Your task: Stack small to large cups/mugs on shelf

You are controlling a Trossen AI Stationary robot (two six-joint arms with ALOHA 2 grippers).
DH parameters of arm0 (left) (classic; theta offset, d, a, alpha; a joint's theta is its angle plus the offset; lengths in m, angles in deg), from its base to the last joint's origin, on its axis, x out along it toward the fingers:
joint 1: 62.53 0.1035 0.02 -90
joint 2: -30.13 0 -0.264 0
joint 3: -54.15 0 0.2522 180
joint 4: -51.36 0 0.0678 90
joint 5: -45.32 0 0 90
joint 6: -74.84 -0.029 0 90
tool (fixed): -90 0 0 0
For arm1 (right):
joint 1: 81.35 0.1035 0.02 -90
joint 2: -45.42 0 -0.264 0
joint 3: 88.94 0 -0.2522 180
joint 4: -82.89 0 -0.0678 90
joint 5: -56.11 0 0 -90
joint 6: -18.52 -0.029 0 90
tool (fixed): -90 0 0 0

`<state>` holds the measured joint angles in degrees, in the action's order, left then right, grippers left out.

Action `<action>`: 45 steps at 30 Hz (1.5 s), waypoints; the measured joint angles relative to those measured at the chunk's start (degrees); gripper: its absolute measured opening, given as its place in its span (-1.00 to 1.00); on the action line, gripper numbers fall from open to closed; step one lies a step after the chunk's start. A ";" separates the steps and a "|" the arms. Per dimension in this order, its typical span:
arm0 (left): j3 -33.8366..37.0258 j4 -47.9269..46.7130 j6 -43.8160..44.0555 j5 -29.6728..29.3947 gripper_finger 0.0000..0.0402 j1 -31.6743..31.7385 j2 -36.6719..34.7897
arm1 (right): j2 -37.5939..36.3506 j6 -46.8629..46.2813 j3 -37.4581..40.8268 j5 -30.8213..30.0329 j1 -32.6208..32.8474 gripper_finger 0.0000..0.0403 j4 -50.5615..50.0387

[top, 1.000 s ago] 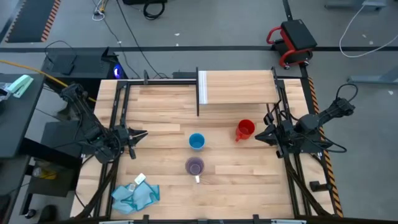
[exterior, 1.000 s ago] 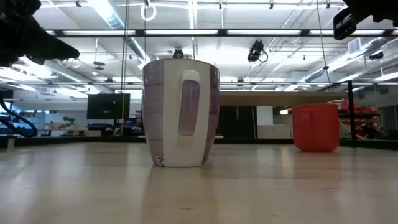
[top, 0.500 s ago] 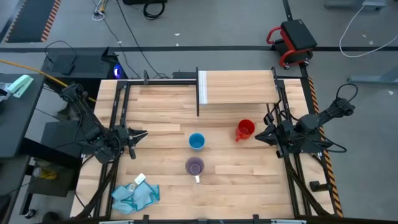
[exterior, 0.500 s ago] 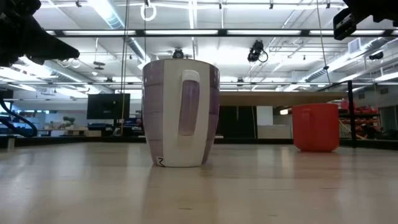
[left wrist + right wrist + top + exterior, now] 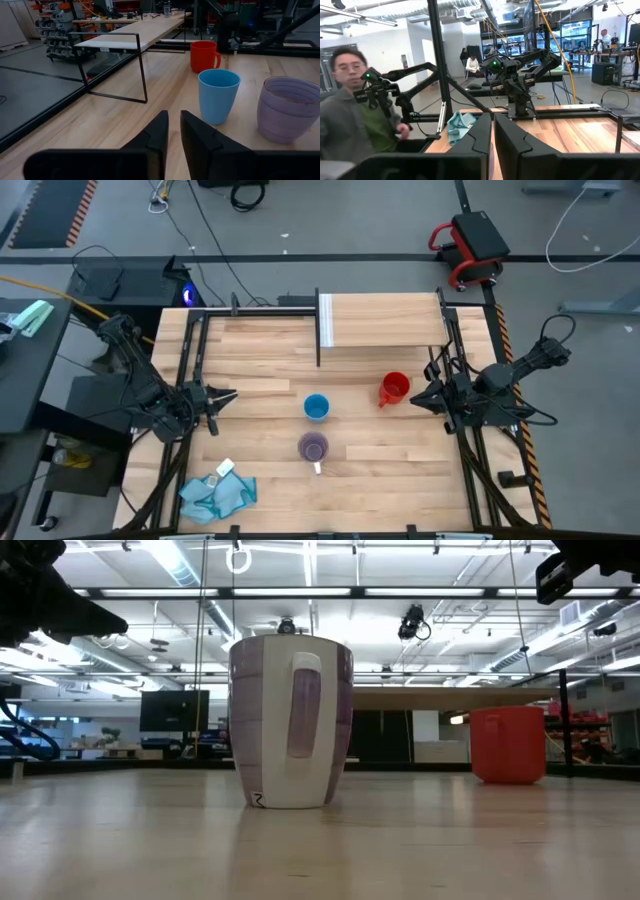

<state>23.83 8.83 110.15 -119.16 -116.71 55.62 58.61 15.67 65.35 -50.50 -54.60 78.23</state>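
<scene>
Three cups stand upright on their bases on the wooden table. The blue cup (image 5: 316, 407) is in the middle, the opaque purple cup (image 5: 313, 447) with its white handle is nearer, and the red handled mug (image 5: 394, 388) is to the right. The low view has the purple cup (image 5: 290, 720) in front, hiding the blue one, with the red mug (image 5: 508, 745) beside it. The shelf (image 5: 385, 320) stands at the far edge. My left gripper (image 5: 225, 394) hovers slightly open left of the cups (image 5: 218, 95). My right gripper (image 5: 418, 398) hovers shut just right of the red mug.
A crumpled blue cloth (image 5: 215, 492) with a white tag lies at the near left corner. Black frame posts (image 5: 196, 350) run along both sides of the table. A person (image 5: 355, 115) shows beyond the table's left side in the right wrist view.
</scene>
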 joint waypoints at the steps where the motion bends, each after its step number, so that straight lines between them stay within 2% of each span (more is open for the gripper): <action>1: 0.00 -0.01 0.00 0.00 -0.73 0.01 0.00 | 0.00 -0.01 0.00 -0.01 -0.01 -0.85 0.00; 38: 0.00 1.58 0.16 0.00 -0.72 -0.01 0.00 | -0.02 -0.49 0.00 -0.01 -0.01 -0.85 0.73; 45: 0.02 1.61 8.64 0.00 -0.75 0.00 0.00 | -0.02 -1.41 0.00 -0.01 0.00 -0.85 7.10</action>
<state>23.85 10.44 118.78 -119.16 -116.71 55.62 58.59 14.26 65.35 -50.51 -54.60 85.33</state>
